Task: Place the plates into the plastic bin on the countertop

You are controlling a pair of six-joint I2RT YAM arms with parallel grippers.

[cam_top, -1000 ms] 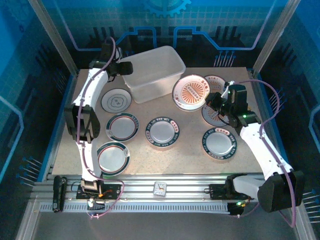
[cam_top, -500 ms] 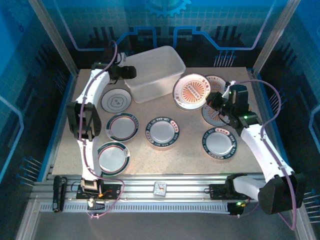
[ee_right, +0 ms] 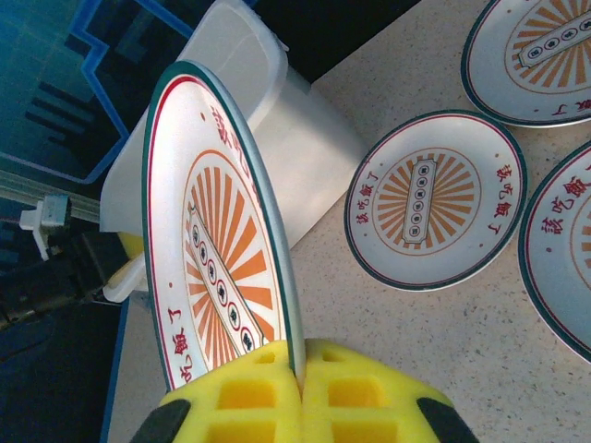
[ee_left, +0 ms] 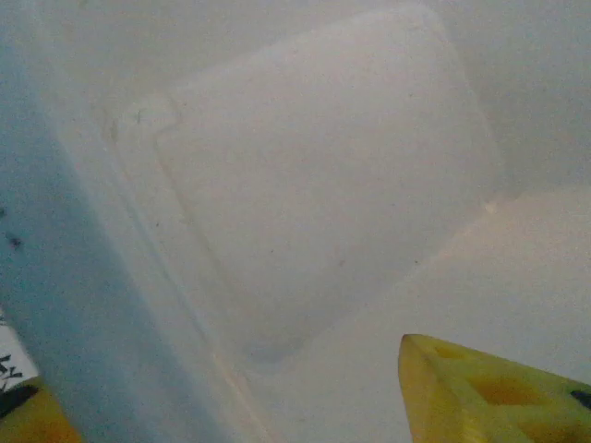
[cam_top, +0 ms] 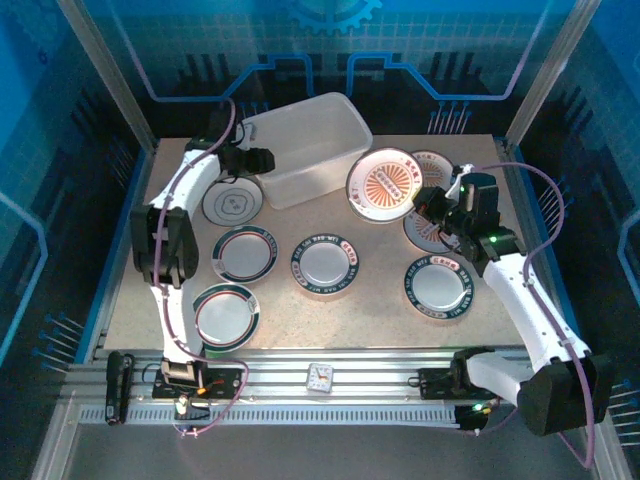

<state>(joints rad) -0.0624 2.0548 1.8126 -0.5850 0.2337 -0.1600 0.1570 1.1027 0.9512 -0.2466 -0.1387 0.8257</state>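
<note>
Right pincer (ee_right: 300,365) clenches the sunburst plate (ee_right: 222,249) by its rim, plate seemingly tilted face-up in front of it.

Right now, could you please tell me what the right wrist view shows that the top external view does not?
Right wrist view, close up: the right gripper pinches the sunburst plate by its rim between yellow fingers, red lettering legible. Top external view: the grey-motif plate and four dark-rimmed plates lying flat on the countertop. Both: the held plate, the plastic bin and other sunburst plates lying flat.
</note>
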